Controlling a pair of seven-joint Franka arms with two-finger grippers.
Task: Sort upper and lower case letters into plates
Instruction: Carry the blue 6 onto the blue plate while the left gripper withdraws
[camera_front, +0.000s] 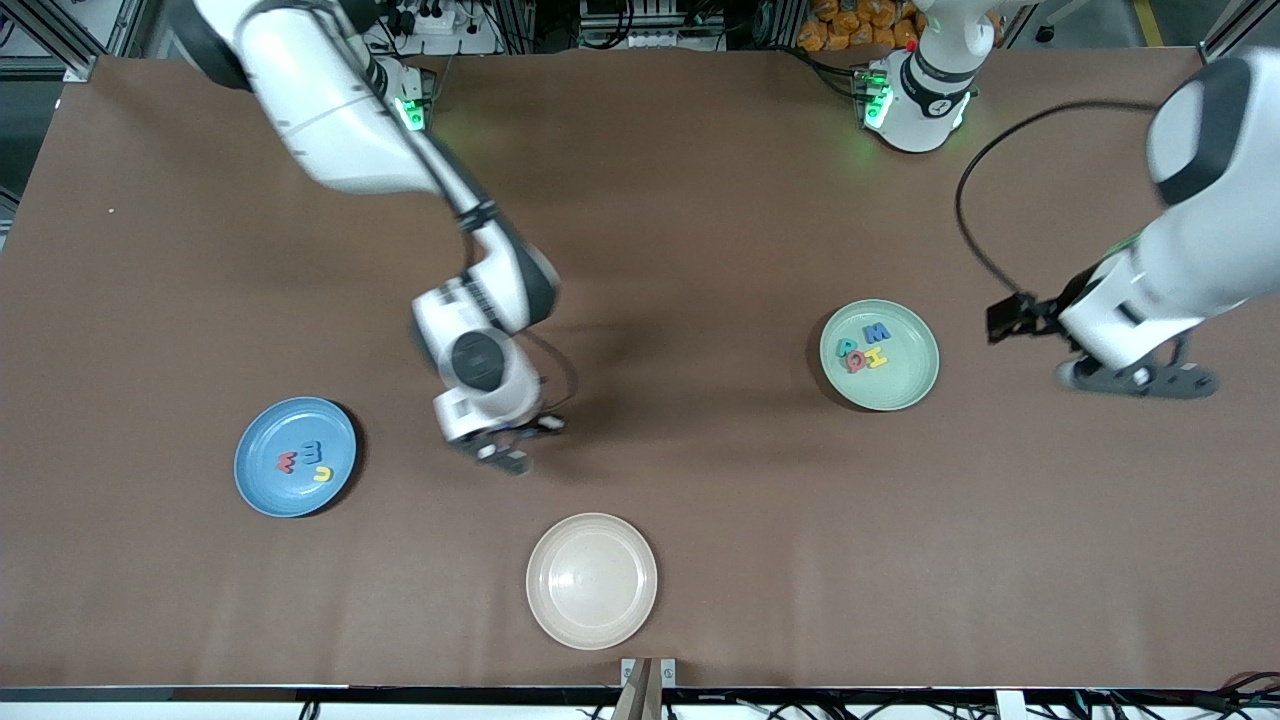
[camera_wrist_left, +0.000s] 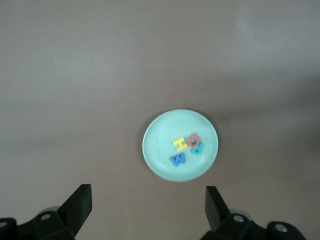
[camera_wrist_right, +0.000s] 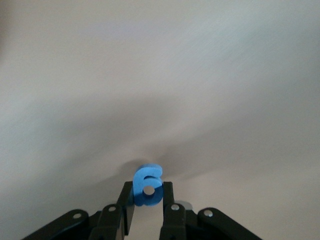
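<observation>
1. Nearest the front camera, a cream plate (camera_front: 591, 581) is seen.
2. Farther than the cream plate, the right gripper (camera_front: 508, 447) is seen over bare table; a blue letter (camera_wrist_right: 147, 186) is pinched between its fingers, as only its wrist view shows.
3. Toward the right arm's end, three letters (camera_front: 304, 459) are held in the blue plate (camera_front: 262, 488).
4. Four letters (camera_front: 863, 346) lie in the mint plate (camera_front: 908, 381); the left gripper (camera_front: 1140, 377) is spread wide.

In the front view the right gripper (camera_front: 505, 447) is blurred, so the blue letter (camera_wrist_right: 147, 186) it pinches cannot be made out there; in the right wrist view that letter's lower edge shows between the fingers. Some letters in the blue plate (camera_front: 262, 488) and the green plate (camera_front: 905, 385) are too small to read with certainty. The left wrist view cuts off the left gripper (camera_wrist_left: 148, 206) at the picture's edge.
</observation>
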